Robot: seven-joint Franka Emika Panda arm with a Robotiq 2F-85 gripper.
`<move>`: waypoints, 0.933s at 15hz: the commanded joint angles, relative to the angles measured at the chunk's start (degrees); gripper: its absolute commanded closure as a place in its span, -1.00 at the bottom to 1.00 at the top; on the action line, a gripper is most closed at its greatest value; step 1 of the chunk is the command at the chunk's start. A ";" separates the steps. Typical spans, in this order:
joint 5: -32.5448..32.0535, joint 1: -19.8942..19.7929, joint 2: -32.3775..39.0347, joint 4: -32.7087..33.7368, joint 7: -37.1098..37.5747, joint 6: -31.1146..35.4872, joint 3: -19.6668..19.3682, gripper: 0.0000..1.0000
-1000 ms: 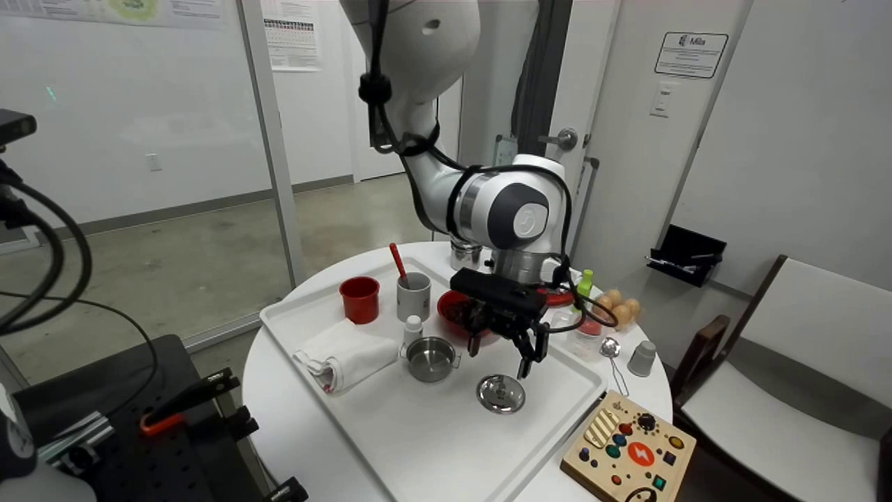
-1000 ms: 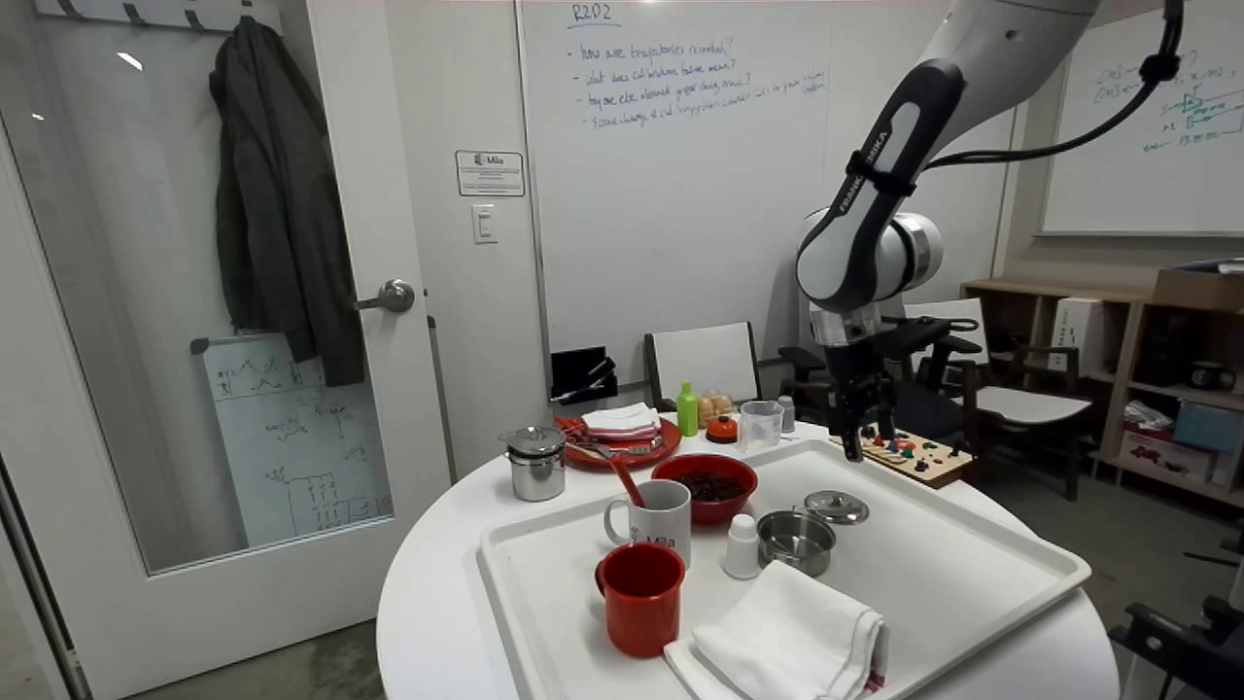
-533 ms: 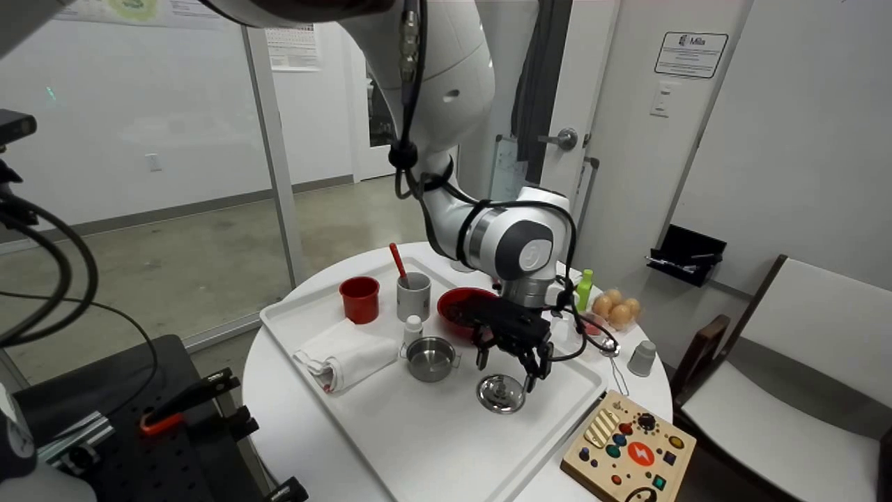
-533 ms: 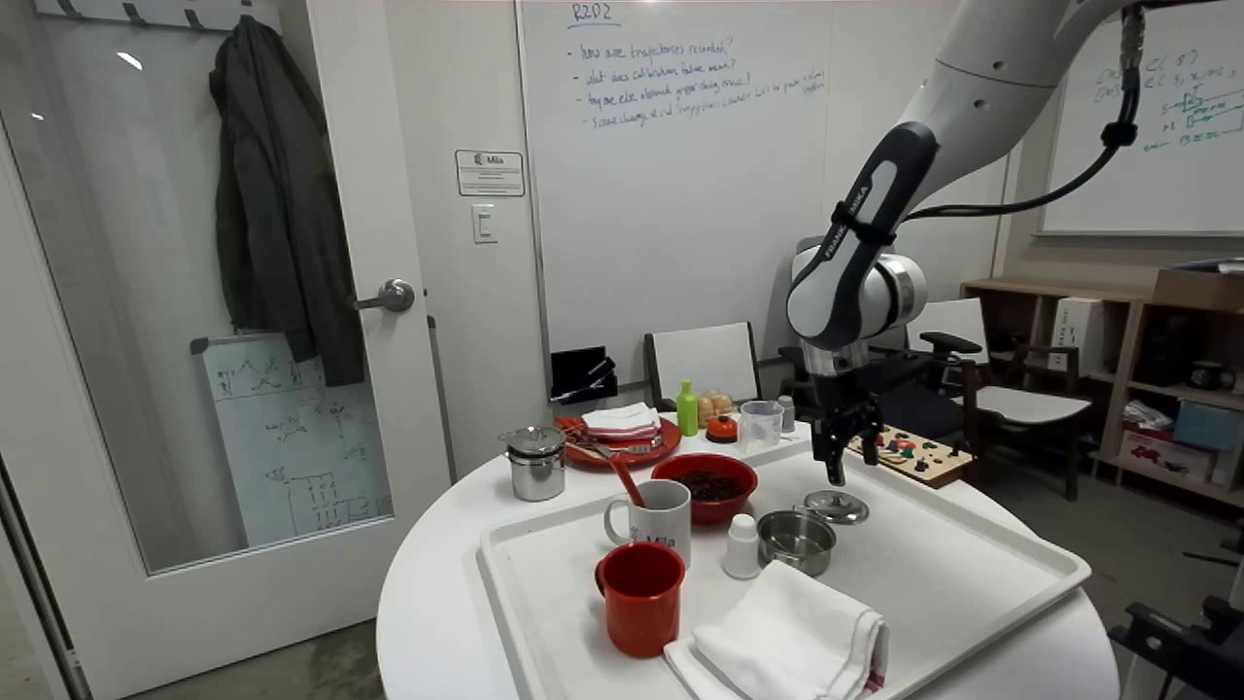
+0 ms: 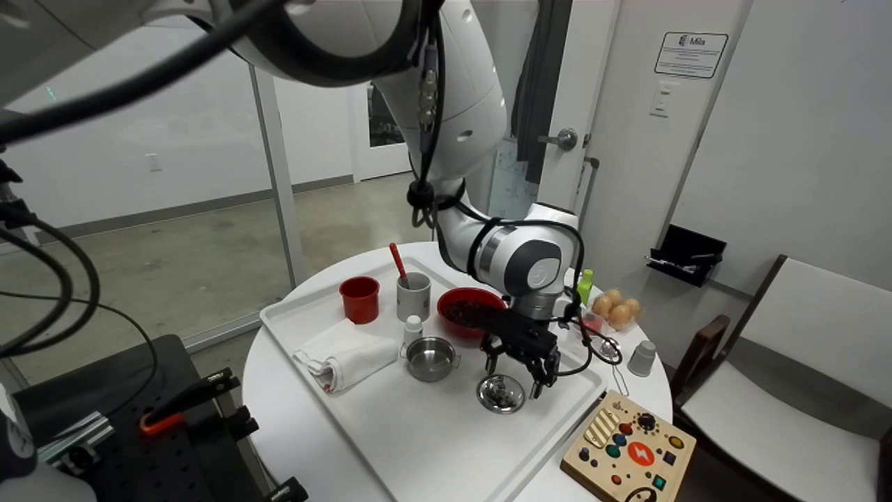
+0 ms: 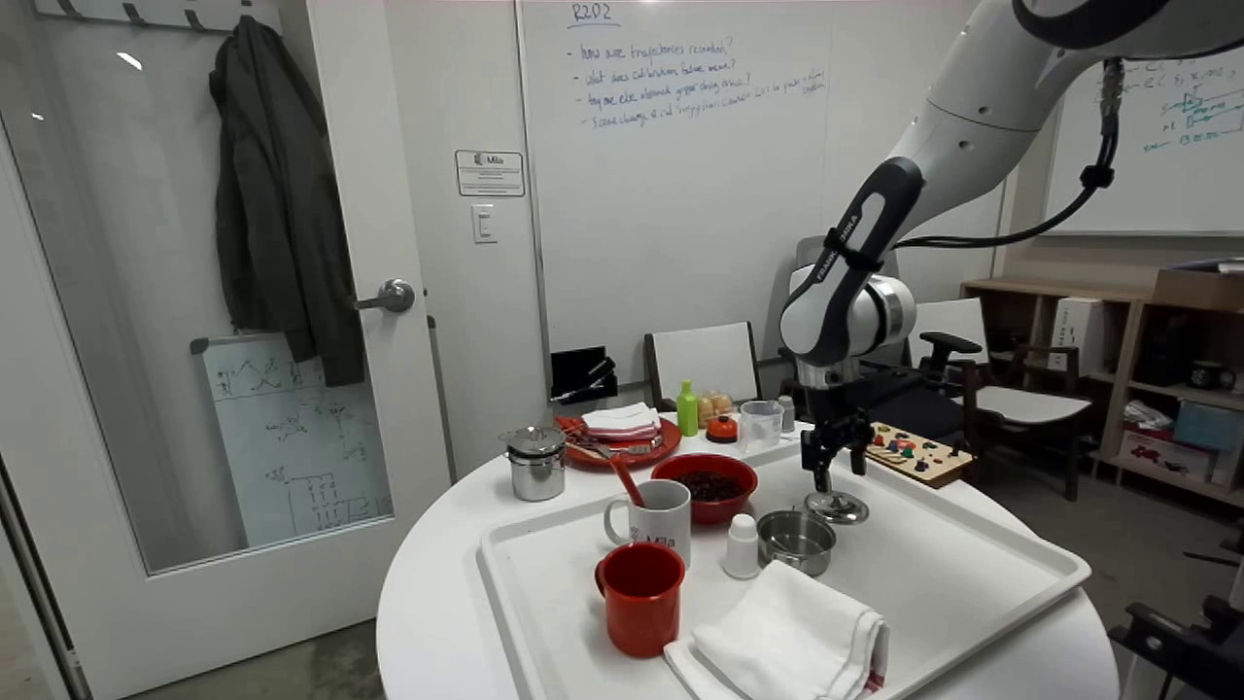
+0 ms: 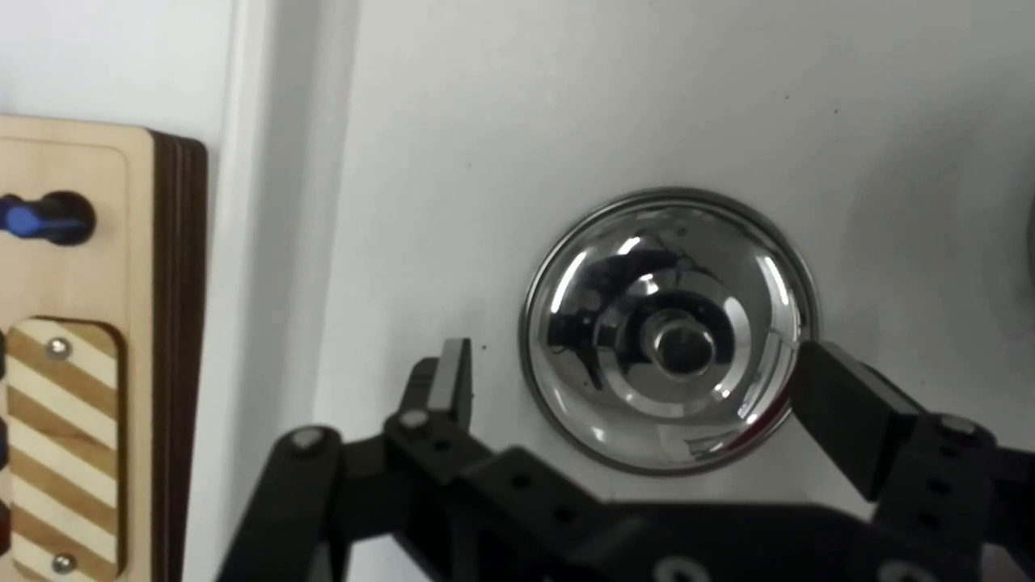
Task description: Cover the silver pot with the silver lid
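Silver lid [image 7: 669, 331] (glossy, knobbed) below spread end effector [image 7: 635, 354], near round pot [image 5: 431, 371].

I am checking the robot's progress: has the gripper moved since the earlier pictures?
Yes: in an exterior view, the gripper has moved down and to the picture's left, nearer the unmoved silver lid.

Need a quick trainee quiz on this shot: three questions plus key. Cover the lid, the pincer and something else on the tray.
1. True or false: the lid covers the pot.
2. Fill in: the red utensil pokes up out of the ____.
3. Pick one. The pincer is: A) shut on the lid; B) open; C) shut on the pot.

Key:
1. False; the lid lies on the tray, apart from the pot.
2. The white mug.
3. B.
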 commanded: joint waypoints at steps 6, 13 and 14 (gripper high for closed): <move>1.55 0.01 3.69 5.63 -1.11 -1.61 0.85 -1.00; 1.91 0.38 2.45 4.24 -0.29 -2.94 0.78 -1.00; 2.09 0.43 2.48 4.29 -0.21 -3.74 0.85 -1.00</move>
